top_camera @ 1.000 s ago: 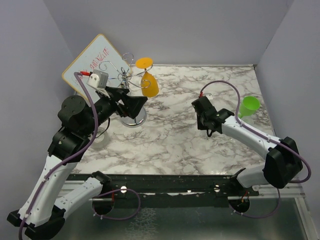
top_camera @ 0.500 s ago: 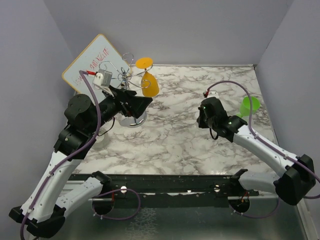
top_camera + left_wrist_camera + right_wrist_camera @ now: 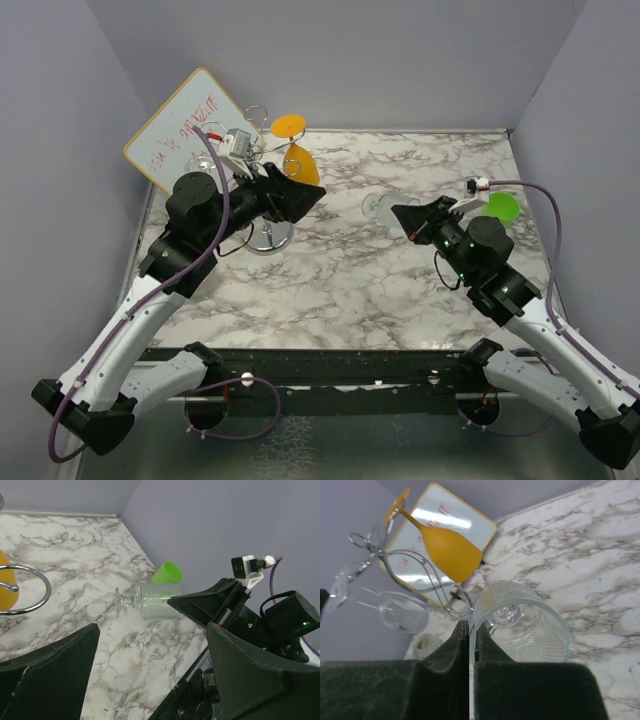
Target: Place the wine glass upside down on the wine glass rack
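- Wine glass (image 3: 530, 630): clear and ribbed, held on its side at centre right of the overhead view. Its foot points toward the rack. It is held well above the desk (image 3: 340, 280).
- Right fingers (image 3: 452, 650): pressed together on the rim, with one thin wall of the bowl pinched between them.
  - Risk: so narrow a hold at the lip may let the glass swing or slip when it is turned upside down.
  - Risk: a harder squeeze could crack the rim.
- Left fingers (image 3: 50, 680): spread wide and holding nothing, just beside the wine glass rack (image 3: 270, 240) at upper left of the overhead view.
  - Risk: this arm crowds the approach, and a brush against the wire could tip or shift the stand.
- Orange glass (image 3: 450, 547): hangs bowl-down from one curled arm.
- Second clear glass (image 3: 400, 615): hangs further left in the right wrist view.
  - Risk: an incoming stem aimed at a taken arm, or a wide swing, would strike either hanging glass.
- Free wire arm: not plainly identifiable in these views.
  - Risk: if the foot misses the loop, the glass drops onto the desk when the fingers let go.
- Green cup (image 3: 167, 573): just behind the bowl, near the right arm.
  - Risk: the arm could knock it over while pulling away.
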